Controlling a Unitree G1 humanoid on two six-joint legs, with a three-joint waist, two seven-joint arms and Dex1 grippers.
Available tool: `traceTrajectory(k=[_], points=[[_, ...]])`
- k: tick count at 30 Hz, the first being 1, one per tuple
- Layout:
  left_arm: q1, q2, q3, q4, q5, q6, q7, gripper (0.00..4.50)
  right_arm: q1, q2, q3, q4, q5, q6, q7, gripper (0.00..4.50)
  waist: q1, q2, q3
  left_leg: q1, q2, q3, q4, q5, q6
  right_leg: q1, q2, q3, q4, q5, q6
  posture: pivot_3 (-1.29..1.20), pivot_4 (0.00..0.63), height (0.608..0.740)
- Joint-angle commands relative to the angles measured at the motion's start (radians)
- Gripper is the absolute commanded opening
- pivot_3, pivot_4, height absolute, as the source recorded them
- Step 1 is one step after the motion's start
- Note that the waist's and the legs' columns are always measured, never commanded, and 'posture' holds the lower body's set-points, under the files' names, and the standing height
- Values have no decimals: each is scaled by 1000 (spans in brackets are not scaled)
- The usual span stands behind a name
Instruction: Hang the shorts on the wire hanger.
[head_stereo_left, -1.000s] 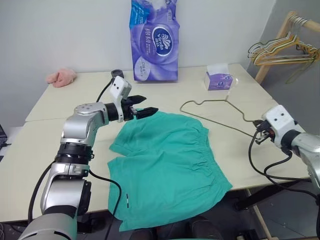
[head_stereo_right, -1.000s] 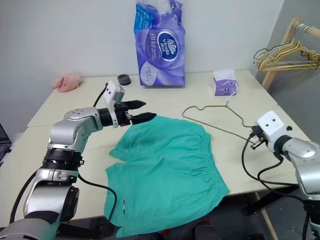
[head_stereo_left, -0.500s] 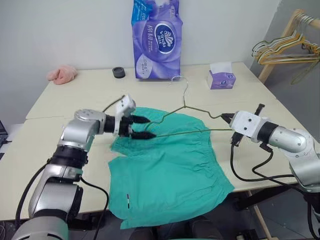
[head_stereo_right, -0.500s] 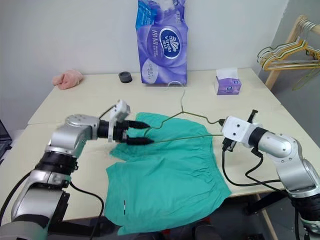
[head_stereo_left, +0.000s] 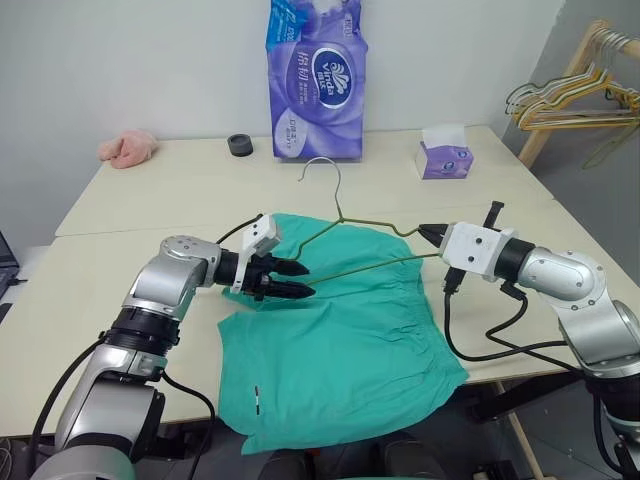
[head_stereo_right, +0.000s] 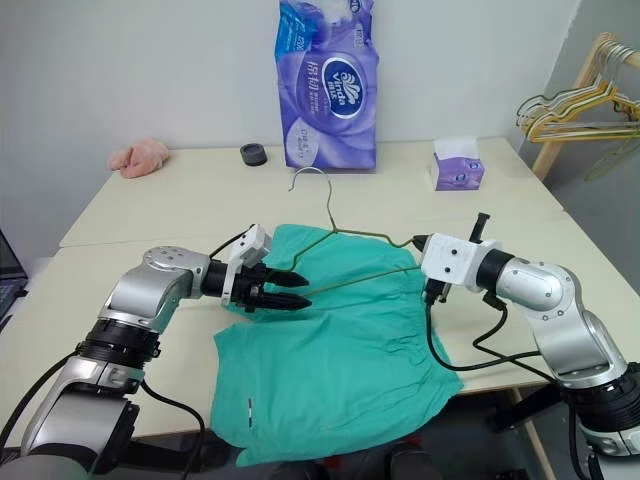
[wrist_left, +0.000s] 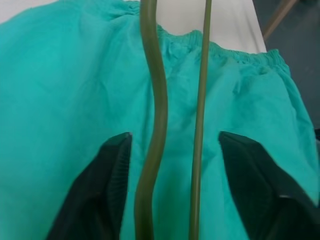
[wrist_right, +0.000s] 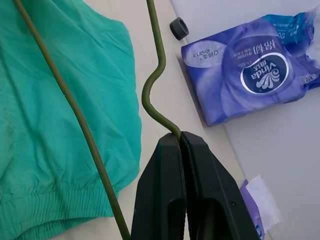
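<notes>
The right gripper has its fingers pressed together, pinching one end corner of the wire hanger. From that grip the hanger extends toward the left gripper, held above the shorts, hook uppermost. The left gripper's fingers are spread, with both hanger wires running between them; neither finger touches the wire. The shorts lie flat on the table, directly beneath the left gripper, with the waistband toward the right gripper
</notes>
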Motion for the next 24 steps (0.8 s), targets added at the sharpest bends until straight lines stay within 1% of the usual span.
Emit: traceTrajectory(k=[1,4,6,7,9,10,11,14,18,21,24], points=[[5,9,9,-57,-22,11,-14,1673,-31,9,-26,-39,-2,-29,-6,0,0,0,0,0,0,0,0,0,0,0,0,0,0,0,0,-132,70,740],[16,8,8,-76,-28,23,-13,748,-30,7,-25,-39,-3,-43,-2,0,0,0,0,0,0,0,2,0,0,0,0,0,3,0,-1,-133,69,740],[22,4,8,-87,-28,28,-7,142,-16,-6,-19,-49,8,-48,26,0,0,0,0,0,0,0,4,0,0,0,0,0,5,0,-1,-134,69,740],[25,2,8,-92,-28,31,-4,34,-6,-13,-18,-59,21,-52,45,0,0,0,0,0,0,0,5,0,0,0,0,0,6,0,-1,-134,69,740],[30,-2,9,-100,-28,34,5,34,8,-15,-23,-75,38,-50,65,0,-1,0,0,0,0,0,8,0,0,0,1,0,8,-1,-1,-135,69,740],[31,-5,10,-103,-26,34,12,0,13,-17,-24,-82,47,-44,79,492,-1,0,0,0,0,0,9,0,0,1,1,0,8,-1,0,-137,70,740],[32,-6,10,-105,-24,32,17,0,16,-19,-26,-86,50,-41,87,701,-1,0,0,0,0,0,10,0,0,1,1,0,9,-1,0,-137,70,740],[33,-13,9,-115,-12,23,39,0,23,-31,-39,-101,59,-27,111,1677,-1,0,0,1,0,0,11,0,0,1,1,0,9,-1,0,-138,71,740],[32,-18,9,-124,2,4,67,0,35,-106,-85,-140,162,150,218,3064,0,0,1,1,0,0,12,0,0,2,1,0,9,-1,0,-141,73,740],[45,-2,-6,-153,2,-6,49,0,33,-140,-108,-140,204,240,244,4079,-1,0,1,1,0,0,12,0,0,2,1,0,9,-1,0,-146,71,740],[65,24,-29,-190,20,-40,25,0,10,-172,-106,-99,200,260,258,4079,-3,0,0,1,0,0,12,0,0,2,1,0,9,-1,0,-148,68,740]])
